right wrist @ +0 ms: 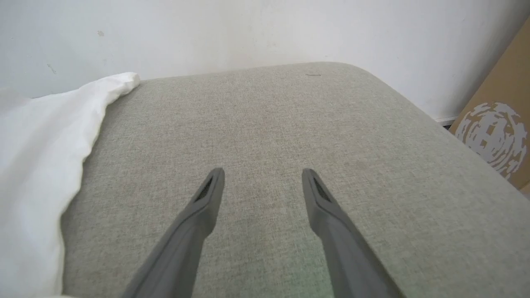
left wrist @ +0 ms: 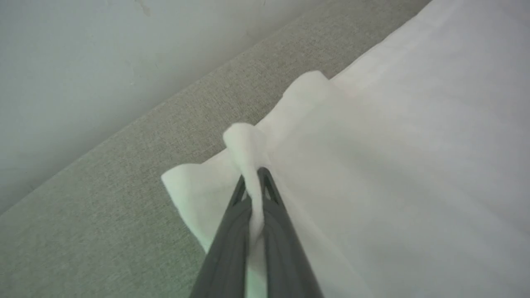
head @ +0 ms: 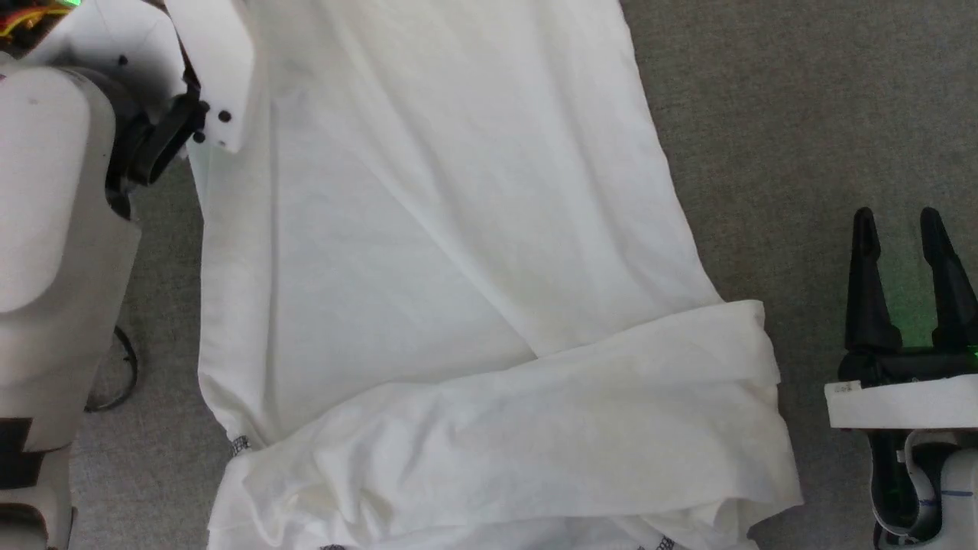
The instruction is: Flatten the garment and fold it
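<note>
The garment is lying lengthwise, near to far, on the grey cushion; the left gripper is pinching its left edge, the right gripper hovering spread wide.

no legible text, pale smudged print on cardboard unreadable

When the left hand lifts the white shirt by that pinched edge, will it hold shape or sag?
Probably floppy: the shirt bunches into a thin ridge where the left hand pinches it, so it should sag and drape. Likely light, being thin, creased cloth. It may drag on the textured grey surface rather than slide.
</note>
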